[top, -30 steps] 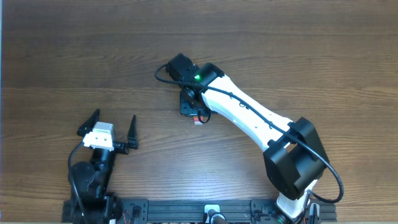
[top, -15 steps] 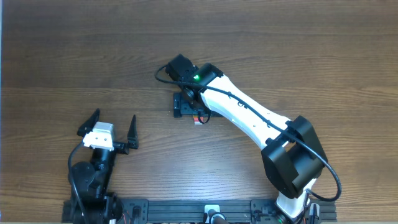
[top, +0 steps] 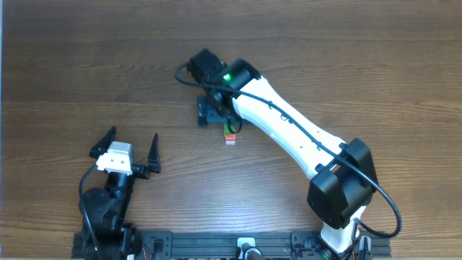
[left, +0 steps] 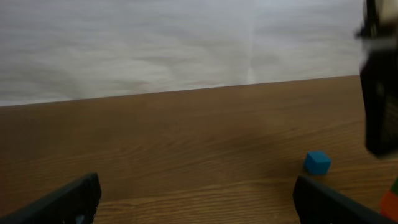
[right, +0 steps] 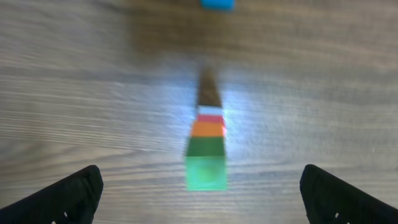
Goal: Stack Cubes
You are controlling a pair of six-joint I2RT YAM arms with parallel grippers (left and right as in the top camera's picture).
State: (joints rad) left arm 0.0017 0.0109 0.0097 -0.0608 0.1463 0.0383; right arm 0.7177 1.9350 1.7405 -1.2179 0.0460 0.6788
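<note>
A stack of cubes (right: 206, 146) stands on the wooden table, with a green cube (right: 205, 172) on top, then orange, red and a pale one at the base. In the top view the stack (top: 230, 134) sits just below my right gripper (top: 214, 112). That gripper hovers above the stack, open, with its fingers (right: 69, 198) wide to either side and nothing held. A single blue cube (left: 317, 162) lies on the table a little beyond the stack, also visible as the blue cube (right: 217, 3). My left gripper (top: 131, 144) rests open near its base, empty.
Bare wooden table (top: 361, 65) extends on all sides. A white wall (left: 186, 43) stands behind the far table edge. The right arm's white link (top: 289, 133) crosses the middle of the table.
My right gripper has lifted and drawn away from the stack, which now stands free with the green cube on top. The left arm has not moved.
</note>
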